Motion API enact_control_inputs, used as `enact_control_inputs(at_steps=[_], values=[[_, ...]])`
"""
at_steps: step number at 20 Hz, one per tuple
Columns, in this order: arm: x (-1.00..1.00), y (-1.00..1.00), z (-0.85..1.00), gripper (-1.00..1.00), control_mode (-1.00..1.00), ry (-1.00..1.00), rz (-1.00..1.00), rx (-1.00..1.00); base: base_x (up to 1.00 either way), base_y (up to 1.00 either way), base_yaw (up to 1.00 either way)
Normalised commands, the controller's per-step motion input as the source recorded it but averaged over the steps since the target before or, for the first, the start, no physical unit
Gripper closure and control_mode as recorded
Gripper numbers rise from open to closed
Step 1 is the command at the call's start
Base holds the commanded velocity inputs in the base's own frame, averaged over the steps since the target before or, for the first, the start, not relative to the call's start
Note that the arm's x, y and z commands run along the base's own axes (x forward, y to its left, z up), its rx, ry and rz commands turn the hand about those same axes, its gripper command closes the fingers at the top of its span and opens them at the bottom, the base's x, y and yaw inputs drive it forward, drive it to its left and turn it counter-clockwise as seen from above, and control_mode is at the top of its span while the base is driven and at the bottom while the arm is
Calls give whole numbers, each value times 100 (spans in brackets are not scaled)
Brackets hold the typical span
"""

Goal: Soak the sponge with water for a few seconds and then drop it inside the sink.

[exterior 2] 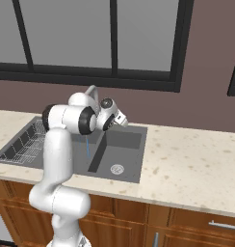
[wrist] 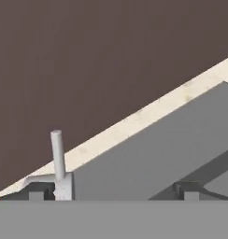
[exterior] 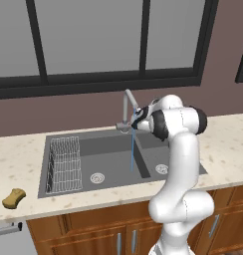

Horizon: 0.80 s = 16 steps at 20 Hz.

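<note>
Yellow-brown sponge [exterior: 14, 197] near counter [exterior: 24, 149] front edge.

arm [exterior: 181, 164]: glossy white, rounded tube links
joints: dark bands between white shells
hand [exterior 2: 115, 118]: white with dark patches
finger tips [wrist: 185, 190]: small, dark grey, blocky

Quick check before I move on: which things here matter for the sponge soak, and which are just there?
Job:
- yellow-brown bean-shaped sponge, on the counter left of the sink
- thin pale-blue water stream
- dark grey double-basin sink

Just there:
- wire rack
- slim silver faucet
</note>
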Motion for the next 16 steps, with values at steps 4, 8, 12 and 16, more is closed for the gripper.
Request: enact_control_inputs(at_steps=[4,8,12,16], values=[[-91,-56,6,-100,-100,-1,0,1,0,0,0],[-81,-35,46,-100,-100,-3,0,2,0,0,0],[-83,-29,54,-100,-100,-4,0,5,0,0,0],[-95,-23,56,-100,-100,-3,1,4,0,0,0]])
